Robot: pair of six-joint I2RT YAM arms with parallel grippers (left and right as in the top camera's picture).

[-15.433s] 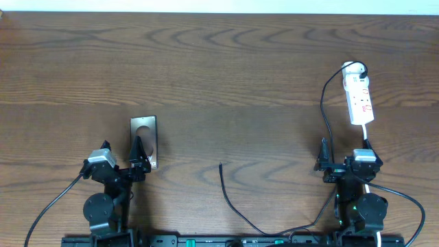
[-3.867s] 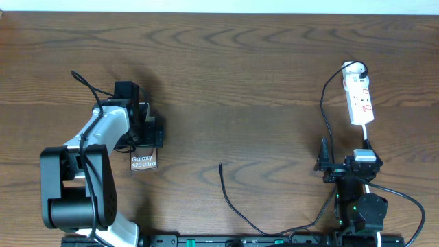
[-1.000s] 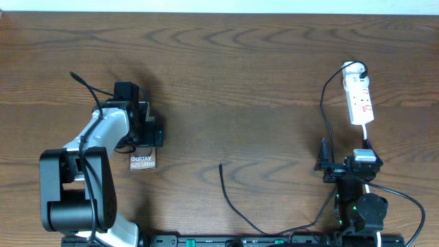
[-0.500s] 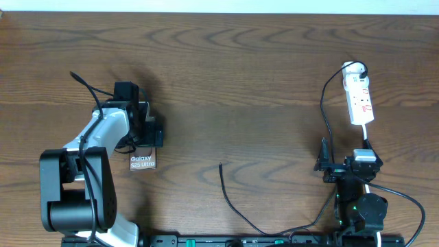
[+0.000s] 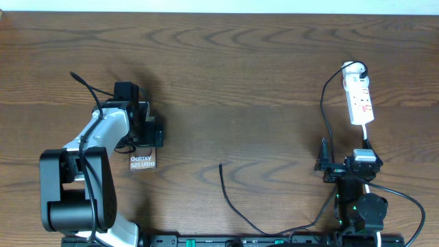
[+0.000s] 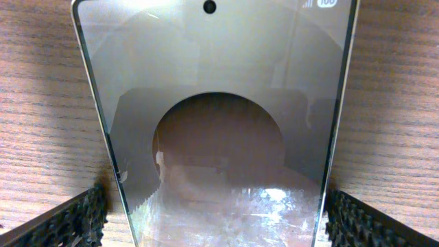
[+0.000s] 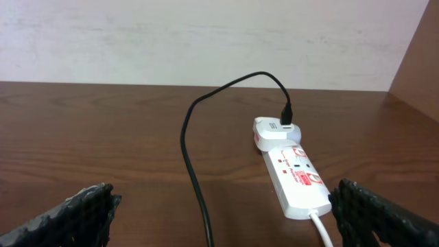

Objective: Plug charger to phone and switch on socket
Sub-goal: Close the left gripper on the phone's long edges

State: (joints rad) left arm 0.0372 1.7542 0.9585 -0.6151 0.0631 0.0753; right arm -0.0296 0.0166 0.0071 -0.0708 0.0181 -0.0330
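Dark wooden table carries the phone at its left, straddled by the left gripper with fingers spread wide, likely to steady it for plugging, while the charger lies mid-table and the right gripper sits open facing the socket.

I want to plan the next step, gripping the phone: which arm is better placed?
Left, most likely. The left gripper stands open astride the phone; the right gripper sits far off, facing the socket.

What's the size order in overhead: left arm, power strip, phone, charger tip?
1. Left arm
2. Power strip
3. Charger tip, smallest
Phone: partly hidden under the left gripper, so unsure against the strip.
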